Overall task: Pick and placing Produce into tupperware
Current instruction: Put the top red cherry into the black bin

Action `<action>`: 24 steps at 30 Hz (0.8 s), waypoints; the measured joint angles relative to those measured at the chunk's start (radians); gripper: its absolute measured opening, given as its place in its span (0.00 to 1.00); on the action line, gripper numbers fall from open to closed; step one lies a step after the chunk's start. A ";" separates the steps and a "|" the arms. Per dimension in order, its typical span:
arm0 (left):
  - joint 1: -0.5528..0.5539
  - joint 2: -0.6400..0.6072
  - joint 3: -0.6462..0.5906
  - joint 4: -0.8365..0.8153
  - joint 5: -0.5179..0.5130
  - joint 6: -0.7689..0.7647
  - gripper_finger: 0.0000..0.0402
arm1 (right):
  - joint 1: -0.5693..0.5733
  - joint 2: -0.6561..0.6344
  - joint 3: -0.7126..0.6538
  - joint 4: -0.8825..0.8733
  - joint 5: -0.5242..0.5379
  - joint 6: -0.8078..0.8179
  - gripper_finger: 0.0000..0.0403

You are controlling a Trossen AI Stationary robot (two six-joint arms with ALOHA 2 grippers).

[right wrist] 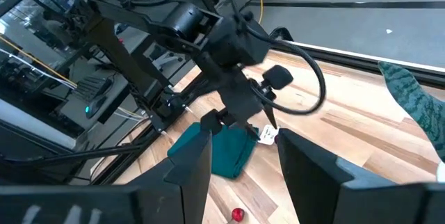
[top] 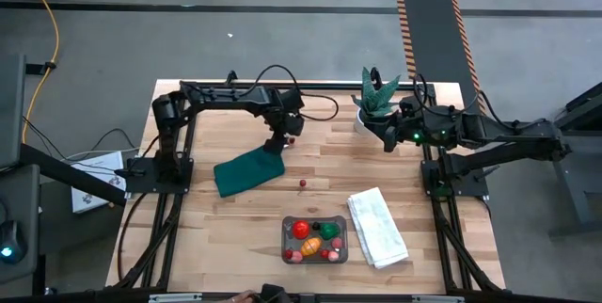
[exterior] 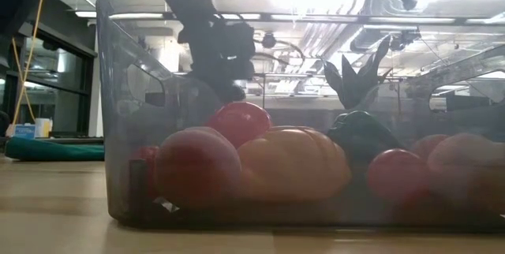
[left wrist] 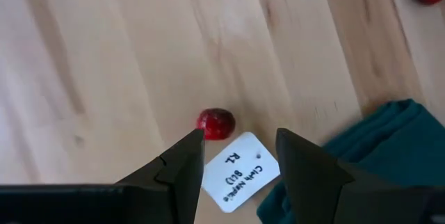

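my left gripper [left wrist: 236, 158] hangs part open above the small red fruit [left wrist: 215, 123], so i centre it, clear the white tag [left wrist: 240, 168], then close.

In the low view the tupperware [exterior: 118, 128] is cut by the right edge. Its cloudy wall blurs the produce [exterior: 292, 163] inside.

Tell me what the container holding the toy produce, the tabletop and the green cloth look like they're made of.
The tupperware looks like clear greyish plastic: the produce shows through its glossy wall in the low view. The table appears to be pale wood in joined strips with visible grain, matte. The dark green cloth seems to be soft fabric, lying folded; its exact weave can't be told.
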 joint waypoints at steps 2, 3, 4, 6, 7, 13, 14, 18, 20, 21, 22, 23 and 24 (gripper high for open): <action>0.000 0.018 0.000 -0.005 -0.001 0.000 0.42 | 0.000 0.000 0.000 0.000 0.000 0.001 0.39; 0.000 0.024 0.000 -0.004 -0.001 0.000 0.42 | 0.000 0.000 0.000 0.000 0.000 0.001 0.39; 0.000 0.030 0.000 -0.004 -0.002 0.000 0.42 | 0.000 0.000 0.000 0.000 0.000 0.001 0.39; 0.000 0.038 0.000 -0.001 -0.005 0.000 0.42 | 0.000 0.000 0.000 0.001 0.000 0.005 0.39; 0.000 0.041 0.000 0.006 -0.012 0.000 0.42 | 0.000 0.000 0.000 0.000 0.001 0.008 0.39; 0.005 0.042 0.000 0.029 -0.036 0.002 0.42 | 0.000 0.000 0.000 0.000 0.005 0.008 0.39; 0.007 0.042 0.000 0.029 -0.034 0.002 0.42 | 0.000 0.000 0.000 0.001 0.010 0.008 0.39; 0.016 0.042 0.000 0.031 -0.029 -0.001 0.42 | 0.000 0.000 0.000 0.000 0.013 0.008 0.39; 0.026 0.042 0.000 0.033 -0.025 -0.001 0.42 | 0.000 0.000 0.000 0.000 0.013 0.008 0.39; 0.027 0.042 0.000 0.033 -0.019 -0.001 0.42 | 0.000 0.000 0.000 0.001 0.013 0.008 0.39; 0.030 0.042 0.000 0.033 -0.012 -0.002 0.42 | 0.000 0.000 0.000 0.000 0.014 0.008 0.39; 0.035 0.042 0.000 0.034 -0.008 -0.002 0.42 | 0.000 0.000 0.000 0.000 0.016 0.008 0.39; 0.035 0.042 0.000 0.034 -0.001 -0.002 0.42 | 0.000 0.000 0.000 0.001 0.018 0.008 0.39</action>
